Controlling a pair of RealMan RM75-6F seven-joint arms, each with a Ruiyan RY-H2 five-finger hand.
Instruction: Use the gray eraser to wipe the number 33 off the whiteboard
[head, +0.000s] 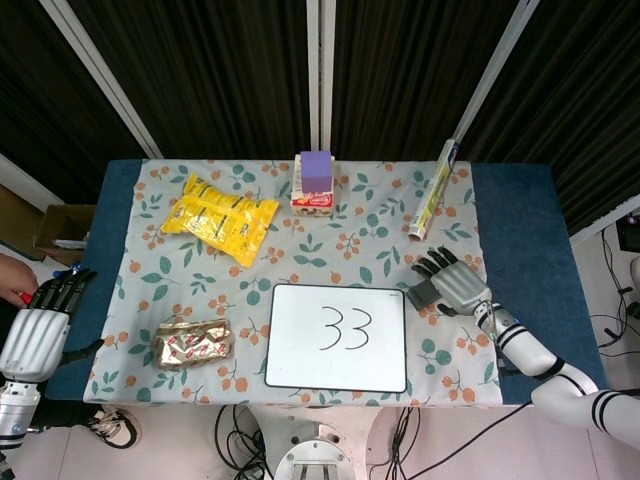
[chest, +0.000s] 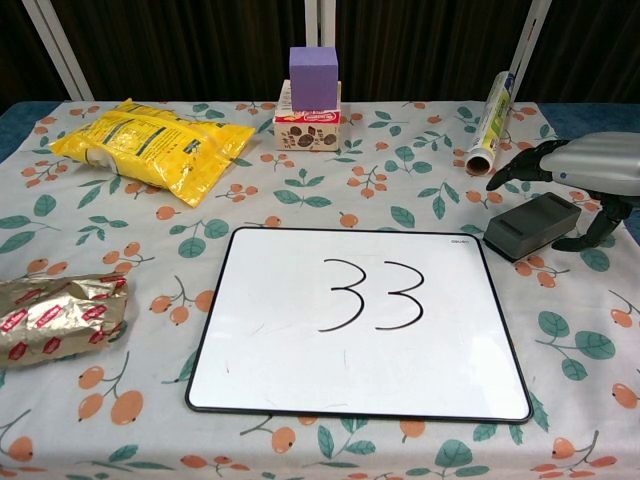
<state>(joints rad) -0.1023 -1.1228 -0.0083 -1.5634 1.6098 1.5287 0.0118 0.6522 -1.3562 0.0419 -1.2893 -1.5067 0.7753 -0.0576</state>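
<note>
- The right hand (chest: 585, 165) hovers over the gray eraser (chest: 532, 225), fingers spread above it and thumb hanging just beside its near edge; no grip is visible, and the hand holds nothing.
- The eraser lies flat on the floral cloth (head: 380, 230), just beside the whiteboard's (chest: 280, 350) far right corner.
- The number 33 (chest: 372, 295) stands unsmudged at the board's middle.
- The left hand (head: 38, 325) rests open and empty at the table's left edge, well apart from the board.
- Step in hand, by my reading: the reach for the eraser, with no wiping begun.
- The next move calls for lowering the hand, closing fingers and thumb across the eraser's sides, then lifting it and carrying it left onto the board to rub over both digits.
- A yellow bag (head: 220, 215), foil packet (head: 192, 343), box (head: 313, 185) and roll (head: 432, 190) lie clear of that path.
</note>
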